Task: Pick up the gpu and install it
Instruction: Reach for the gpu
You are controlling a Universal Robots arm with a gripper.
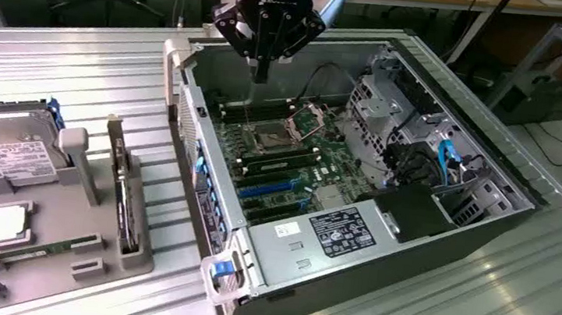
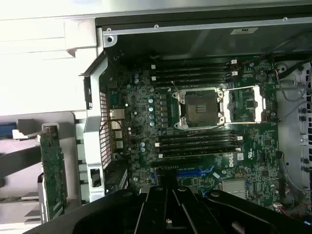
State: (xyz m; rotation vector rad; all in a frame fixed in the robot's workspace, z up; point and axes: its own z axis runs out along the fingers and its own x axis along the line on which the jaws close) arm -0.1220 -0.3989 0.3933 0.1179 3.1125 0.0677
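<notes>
The gpu (image 1: 122, 196) stands on its edge in a slot of the grey parts tray (image 1: 70, 280), at the exterior view's left of the open computer case (image 1: 442, 221). Its narrow silver bracket points away from the tray's front. In the wrist view the gpu (image 2: 52, 170) is an upright card beside the case's outer wall. My gripper (image 1: 259, 73) hangs over the far end of the case, fingers pointing down at the motherboard (image 1: 281, 157), shut and holding nothing. It is well apart from the gpu. The wrist view has the gripper (image 2: 168, 190) over the blue expansion slots (image 2: 195, 173).
On the tray a silver hard drive (image 1: 15, 149) stands upright, a processor chip (image 1: 4, 222) lies flat and a green memory stick (image 1: 36, 251) lies in its groove. Inside the case are the open CPU socket (image 2: 201, 108), memory slots, cables and a drive cage (image 1: 392, 99).
</notes>
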